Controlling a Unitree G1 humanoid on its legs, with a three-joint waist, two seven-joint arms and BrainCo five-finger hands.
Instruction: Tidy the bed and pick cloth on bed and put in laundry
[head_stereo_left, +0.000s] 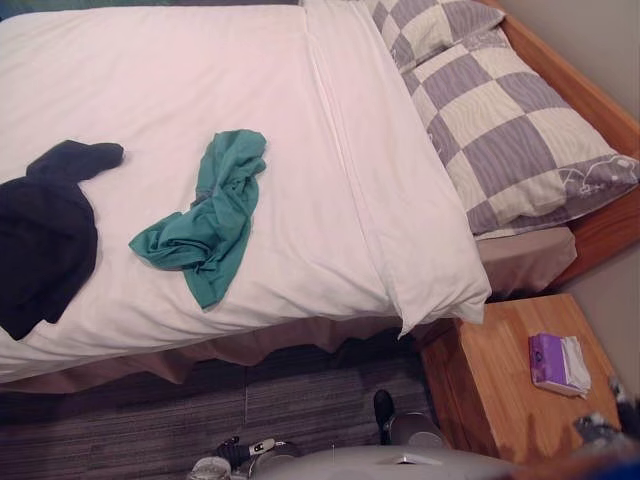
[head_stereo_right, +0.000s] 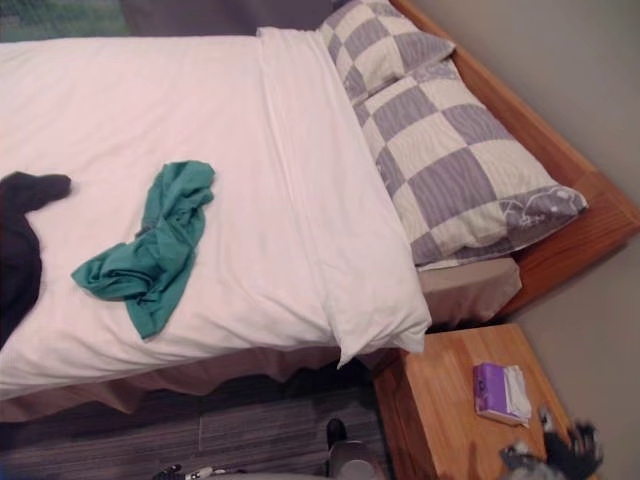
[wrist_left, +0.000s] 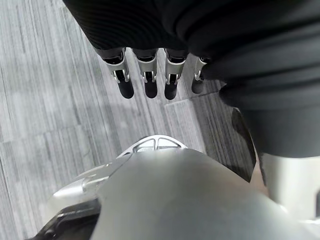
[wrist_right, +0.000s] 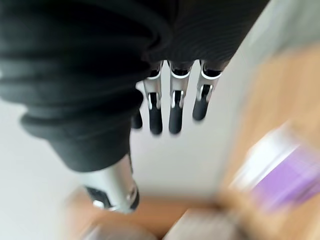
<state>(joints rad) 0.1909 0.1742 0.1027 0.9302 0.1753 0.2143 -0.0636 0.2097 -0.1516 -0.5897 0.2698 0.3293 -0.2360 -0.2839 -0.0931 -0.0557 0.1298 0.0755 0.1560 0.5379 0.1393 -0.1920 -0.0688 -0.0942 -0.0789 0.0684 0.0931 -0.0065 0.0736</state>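
Teal-green cloth (head_stereo_left: 205, 225) is lying crumpled on the white duvet (head_stereo_left: 200, 70), a little toward 9 o'clock from the middle of the head views, with neither hand touching it. A black garment (head_stereo_left: 45, 235) is sprawling at the 9 o'clock edge, near the green one but apart from it. Two grey-and-cream checked pillows (head_stereo_left: 510, 120) are resting at 2 o'clock against the wooden bed frame (head_stereo_left: 600, 110). At 5 o'clock a wooden nightstand (head_stereo_left: 500, 380) is standing just beside the bed, carrying a purple tissue pack (head_stereo_left: 558, 363). The left hand (wrist_left: 145, 80) is hanging over the grey striped floor (wrist_left: 45, 100), its fingers straight, spread apart and holding nothing. The right hand (wrist_right: 172, 110) is hovering above the nightstand with its fingers likewise straight and empty, and it is showing as a blur at 5 o'clock in the right eye view.
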